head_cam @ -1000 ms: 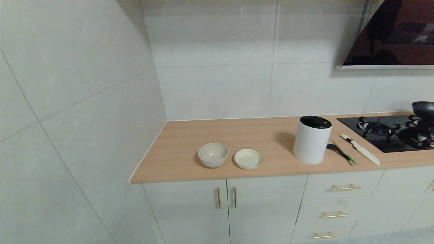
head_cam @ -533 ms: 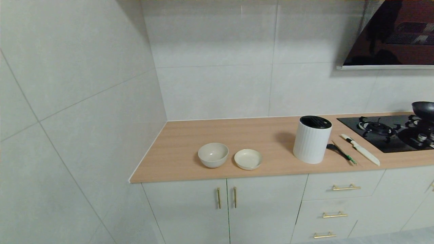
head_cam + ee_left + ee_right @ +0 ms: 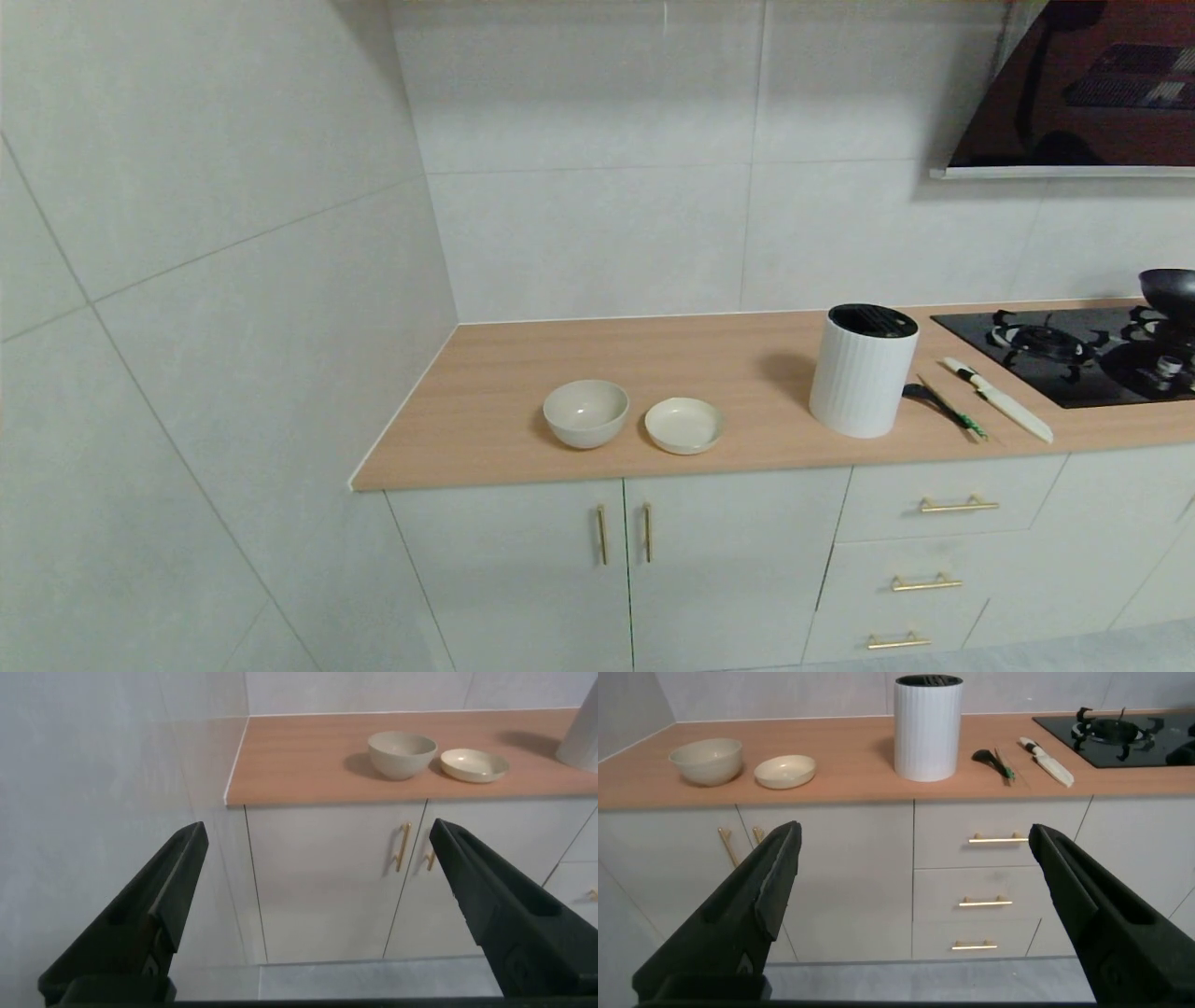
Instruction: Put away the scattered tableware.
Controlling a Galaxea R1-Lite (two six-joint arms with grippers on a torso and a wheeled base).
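Observation:
On the wooden counter (image 3: 709, 355) sit a cream bowl (image 3: 586, 413) and beside it a shallow cream dish (image 3: 684, 425). Right of them stands a white ribbed holder (image 3: 862, 371) with a black slotted top. Past it lie a black spoon with a green handle (image 3: 943, 407), chopsticks, and a white knife (image 3: 997, 399). My left gripper (image 3: 313, 905) is open, low in front of the cabinets, well short of the bowl (image 3: 402, 753) and dish (image 3: 475, 763). My right gripper (image 3: 910, 905) is open too, facing the drawers below the holder (image 3: 927, 726), spoon (image 3: 994, 760) and knife (image 3: 1047, 759).
A black gas hob (image 3: 1074, 359) with a dark pan (image 3: 1169, 289) fills the counter's right end, under a range hood (image 3: 1083, 93). Tiled walls close the left side and back. Cabinet doors with gold handles (image 3: 623, 534) and drawers (image 3: 957, 505) lie below.
The whole head view has shifted slightly: the counter and its things sit a little higher in the picture. The camera moved; nothing on the counter changed place.

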